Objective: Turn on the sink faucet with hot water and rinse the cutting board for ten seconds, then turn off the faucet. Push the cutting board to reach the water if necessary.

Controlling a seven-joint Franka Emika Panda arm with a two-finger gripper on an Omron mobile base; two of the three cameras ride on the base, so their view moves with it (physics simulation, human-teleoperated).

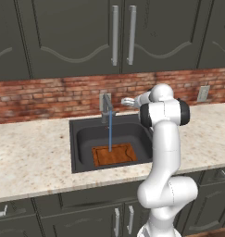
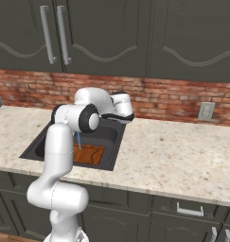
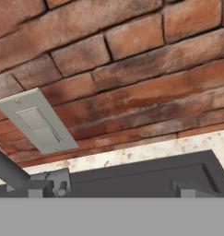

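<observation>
water [image 1: 109, 132] hits cutting board [image 1: 115, 154] at sink [image 1: 81, 139] front edge.

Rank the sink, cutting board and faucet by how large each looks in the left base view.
1. sink
2. cutting board
3. faucet, clearly smallest, though farther from the camera.

Speckled beige counter [image 1: 30, 152] holds the sink [image 1: 81, 139].

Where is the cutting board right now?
In the left base view the cutting board lies flat on the floor of the sink, toward its front, with the water from the sink faucet landing on it.
</observation>
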